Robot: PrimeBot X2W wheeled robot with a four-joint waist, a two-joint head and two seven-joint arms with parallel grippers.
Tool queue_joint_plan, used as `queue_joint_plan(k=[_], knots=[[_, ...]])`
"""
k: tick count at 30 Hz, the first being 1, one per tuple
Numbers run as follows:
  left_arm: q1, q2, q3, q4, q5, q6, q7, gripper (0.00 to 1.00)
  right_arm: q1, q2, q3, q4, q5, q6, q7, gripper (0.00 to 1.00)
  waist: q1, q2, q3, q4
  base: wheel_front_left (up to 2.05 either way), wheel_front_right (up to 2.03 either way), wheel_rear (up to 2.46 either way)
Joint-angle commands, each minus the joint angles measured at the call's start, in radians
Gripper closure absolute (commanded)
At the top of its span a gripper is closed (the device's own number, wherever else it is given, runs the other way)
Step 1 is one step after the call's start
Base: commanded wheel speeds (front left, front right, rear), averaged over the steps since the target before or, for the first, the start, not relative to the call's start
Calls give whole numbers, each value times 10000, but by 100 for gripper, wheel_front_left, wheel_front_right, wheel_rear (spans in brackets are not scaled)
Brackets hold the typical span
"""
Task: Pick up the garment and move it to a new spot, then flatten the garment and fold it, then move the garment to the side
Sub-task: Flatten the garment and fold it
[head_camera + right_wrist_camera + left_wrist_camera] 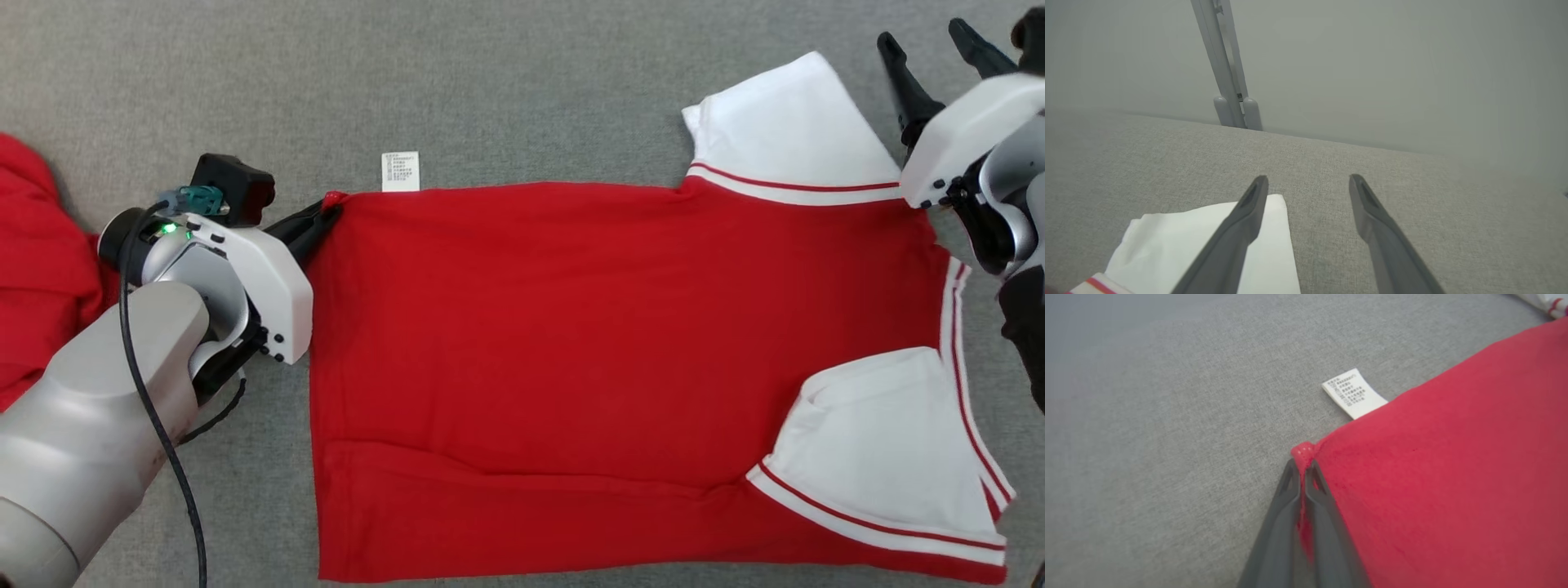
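Flattening stage, we judge: red knit shirt with white sleeves (571, 343) spread on the grey woven tabletop (490, 82), left gripper (1303, 468) pinching its corner just beside the white care label (400, 171), right gripper (1308, 181) wide and empty far from that label; next, a taut outward pull.

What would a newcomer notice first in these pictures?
A big red shirt lies spread flat across the middle of the grey surface. The left end effector is shut on its upper-left corner in the head view, beside a white care label; the right end effector hangs open by the upper white sleeve.
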Motion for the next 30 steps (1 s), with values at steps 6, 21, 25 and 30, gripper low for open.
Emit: queue_joint_plan(k=[6, 21, 25, 30], knots=[[-395, -43, -236, 173, -32, 24, -1, 100, -1293, -78, 1093, 1153, 829, -4, 842, 0, 0, 0, 878, 590, 0, 0, 0], [-588, 109, -545, 226, -122, 78, 111, 100, -2643, -143, 2369, 2729, 2246, -4, 1650, 0, 0, 0, 1305, 706, 0, 0, 0], [-577, 89, -570, 264, -147, 78, 139, 100, -2605, -161, 2616, 2749, 2474, -4, 1802, 0, 0, 0, 1340, 685, 0, 0, 0], [-634, 30, -592, 269, -187, 78, 229, 100, -2596, -229, 2966, 2803, 2806, -4, 1920, 0, 0, 0, 1385, 646, 0, 0, 0]])
